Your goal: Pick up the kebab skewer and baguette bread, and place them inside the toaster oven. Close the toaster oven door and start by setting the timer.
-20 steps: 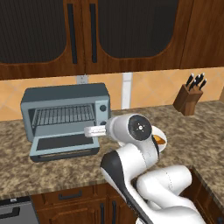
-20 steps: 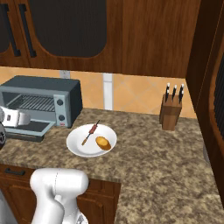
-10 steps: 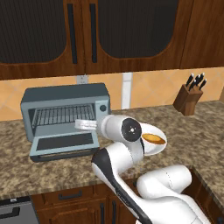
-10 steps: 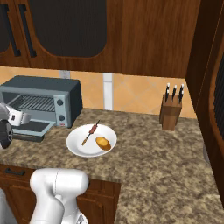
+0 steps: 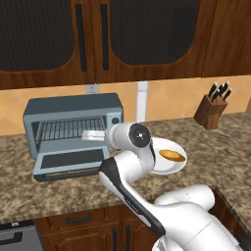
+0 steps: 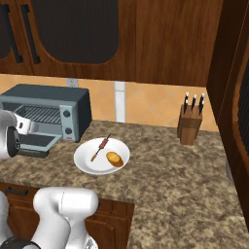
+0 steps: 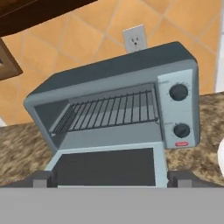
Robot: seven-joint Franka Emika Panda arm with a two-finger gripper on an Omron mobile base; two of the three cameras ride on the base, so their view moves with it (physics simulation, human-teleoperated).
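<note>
The blue-grey toaster oven stands on the counter, and its door lies dropped open and flat in front. Its wire rack is bare. My gripper hovers just above the door, facing the oven's mouth, open with nothing between its fingers. To the right of the oven, a white plate holds the kebab skewer and the golden baguette bread. In the left base view my arm hides the skewer.
Two dark knobs sit on the oven's right panel. A wooden knife block stands at the back right of the granite counter. Dark cabinets hang overhead, and a wall outlet is behind the oven.
My arm has swung left, away from the plate. The gripper has shifted left and slightly up, in front of the oven opening. Plate, skewer and bread have not moved.
</note>
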